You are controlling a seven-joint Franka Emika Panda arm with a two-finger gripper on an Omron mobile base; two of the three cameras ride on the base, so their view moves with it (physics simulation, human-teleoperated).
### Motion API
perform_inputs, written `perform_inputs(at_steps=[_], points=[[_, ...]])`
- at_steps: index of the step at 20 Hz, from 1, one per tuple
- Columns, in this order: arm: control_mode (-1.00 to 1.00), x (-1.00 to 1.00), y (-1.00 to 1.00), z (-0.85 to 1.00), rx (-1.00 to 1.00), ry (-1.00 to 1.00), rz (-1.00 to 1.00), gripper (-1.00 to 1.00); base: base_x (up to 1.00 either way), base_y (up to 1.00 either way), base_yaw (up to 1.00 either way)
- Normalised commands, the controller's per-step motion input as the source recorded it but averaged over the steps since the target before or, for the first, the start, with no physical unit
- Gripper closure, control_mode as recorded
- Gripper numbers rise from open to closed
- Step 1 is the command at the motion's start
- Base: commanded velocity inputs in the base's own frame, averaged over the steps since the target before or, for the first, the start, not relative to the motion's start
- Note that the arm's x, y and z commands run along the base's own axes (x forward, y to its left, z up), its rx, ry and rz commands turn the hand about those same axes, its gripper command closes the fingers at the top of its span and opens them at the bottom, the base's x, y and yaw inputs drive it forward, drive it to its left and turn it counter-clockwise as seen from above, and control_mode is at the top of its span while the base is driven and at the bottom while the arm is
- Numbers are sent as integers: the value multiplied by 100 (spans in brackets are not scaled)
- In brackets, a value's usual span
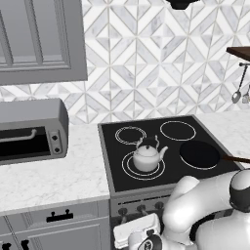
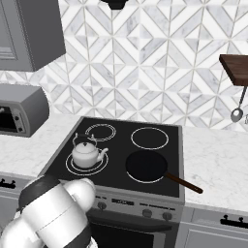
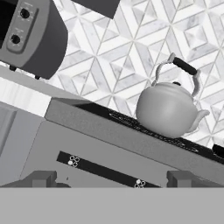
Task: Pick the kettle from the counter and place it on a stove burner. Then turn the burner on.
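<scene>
The kettle [image 1: 147, 156] sits upright on the stove burner [image 1: 143, 166], the large double ring at the front of the black cooktop [image 1: 166, 149], nearest the toaster oven [image 1: 30, 131]. From the other side the kettle [image 2: 87, 154] rests squarely inside that ring [image 2: 87, 163], its spout turned toward the black pan [image 2: 147, 166] on the neighbouring ring. So the placing part of the task looks done, and the step in hand is, by my reading, turning the burner on.

The gripper [image 3: 112, 180] is down low in front of the stove, below the kettle and clear of it. Its two dark fingertips [image 3: 43, 178] stand well apart with nothing between them, so it is released and holds nothing. The hand camera looks up along the stove's front face at the kettle [image 3: 167, 109], with a black control strip [image 3: 103, 169] on that face just beyond the fingertips.

A row of knobs [image 2: 133, 209] runs along the front panel below the cooktop. The next move probably calls for bringing the released gripper onto the knob that belongs to the kettle's burner, closing on it and twisting. Which knob serves that burner I cannot tell; the markings on the strip are too small to read. The white marble tabletop [image 1: 53, 171] beside the toaster oven plays no further part.
</scene>
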Motion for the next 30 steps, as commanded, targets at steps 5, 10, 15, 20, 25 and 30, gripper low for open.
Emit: perform_inputs(at_steps=[5,10,15,20,25,30], points=[[-100,39,0,3,0,0,0,-100,0,0,0],[-100,14,-1,-4,0,0,0,-100,0,0,0],[-100,16,-13,-8,0,0,0,-100,0,0,0],[-100,28,-9,-12,0,0,0,-100,0,0,0],[-100,12,0,-36,0,1,0,-100,0,0,0],[-100,2,0,-36,0,1,0,-100,0,0,0]])
